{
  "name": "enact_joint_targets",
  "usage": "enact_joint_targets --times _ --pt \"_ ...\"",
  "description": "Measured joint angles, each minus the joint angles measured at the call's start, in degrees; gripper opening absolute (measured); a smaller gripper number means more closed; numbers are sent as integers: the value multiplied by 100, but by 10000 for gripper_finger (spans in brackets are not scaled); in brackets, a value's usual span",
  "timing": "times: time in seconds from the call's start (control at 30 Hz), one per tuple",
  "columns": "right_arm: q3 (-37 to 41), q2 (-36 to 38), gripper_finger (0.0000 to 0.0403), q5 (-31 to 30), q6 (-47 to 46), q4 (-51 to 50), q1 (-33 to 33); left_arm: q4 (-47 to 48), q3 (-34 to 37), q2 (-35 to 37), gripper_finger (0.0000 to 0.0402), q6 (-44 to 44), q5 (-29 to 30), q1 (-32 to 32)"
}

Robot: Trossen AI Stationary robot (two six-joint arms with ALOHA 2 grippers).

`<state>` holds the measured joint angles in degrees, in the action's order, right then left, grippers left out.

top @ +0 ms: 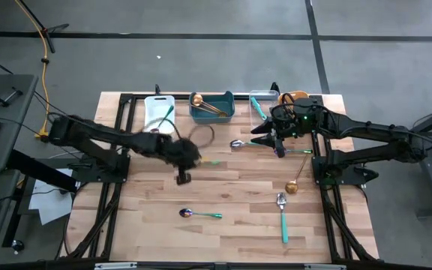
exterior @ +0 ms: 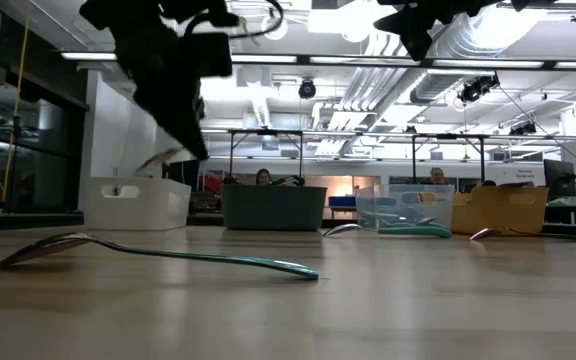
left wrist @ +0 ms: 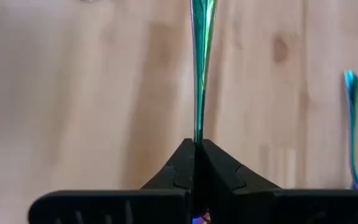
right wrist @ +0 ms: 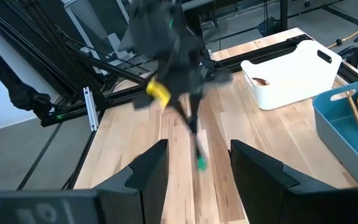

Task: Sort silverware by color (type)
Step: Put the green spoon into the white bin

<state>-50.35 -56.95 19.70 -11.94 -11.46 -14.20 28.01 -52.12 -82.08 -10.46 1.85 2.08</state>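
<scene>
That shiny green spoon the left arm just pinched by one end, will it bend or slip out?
Probably stiff: in the left wrist view the teal utensil runs straight out from the shut left gripper without sagging. It looks thin and glossy, so it may twist or slide. Likely light, given its slim handle.

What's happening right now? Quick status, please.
Left gripper shut on a teal-handled spoon, mid-table. Right gripper open, waiting near the bins. Nothing in the way.
</scene>
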Motion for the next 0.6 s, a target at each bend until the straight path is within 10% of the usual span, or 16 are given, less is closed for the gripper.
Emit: enact_joint_targets --times 0.3,0.6 --pt "-2 0 165 42 -241 -54 0 0 -1 1559 5 426 355 -722" --pt "-2 0 165 37 14 15 35 -3861 1466 2753 5 -437 -119 -1161"
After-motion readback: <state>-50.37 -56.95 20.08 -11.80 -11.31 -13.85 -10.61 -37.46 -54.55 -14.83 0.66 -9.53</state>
